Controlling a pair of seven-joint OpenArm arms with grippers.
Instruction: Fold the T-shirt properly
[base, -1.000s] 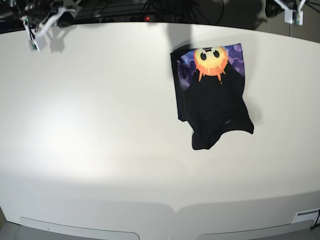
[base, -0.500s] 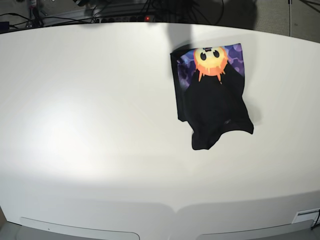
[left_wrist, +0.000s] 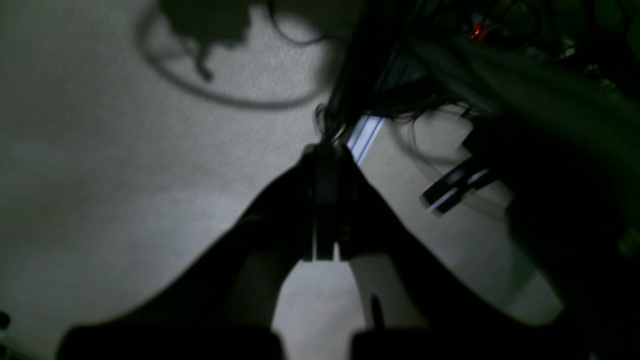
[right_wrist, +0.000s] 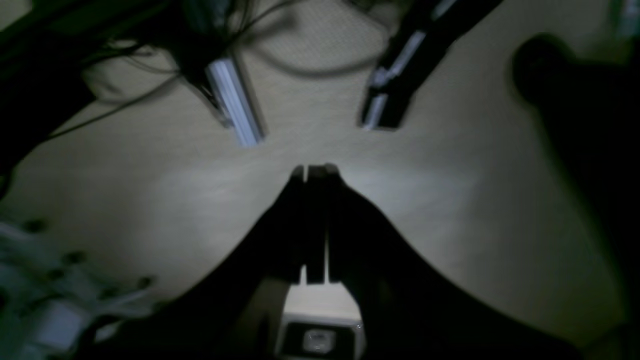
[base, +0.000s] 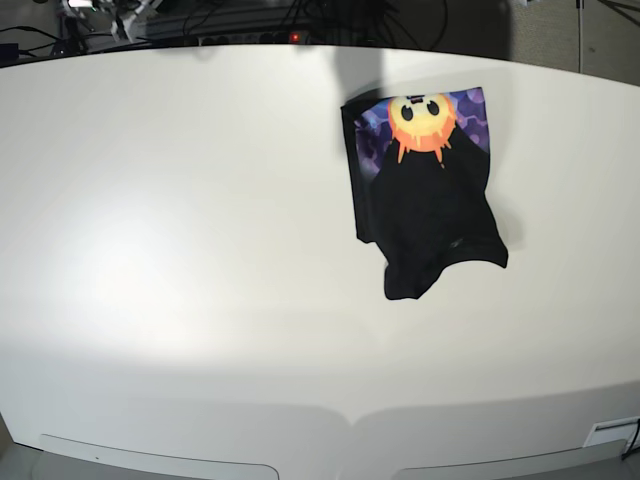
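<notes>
While the T-shirt lies bunched, left hand and right hand are pressed together, empty.

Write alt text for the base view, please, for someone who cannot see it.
A black T-shirt lies folded into a compact, slightly uneven bundle on the far right part of a wide white table, its orange-yellow sun face on a purple patch facing up at the far end. No robot arm is over the table; dark cables run along its far edge.
</notes>
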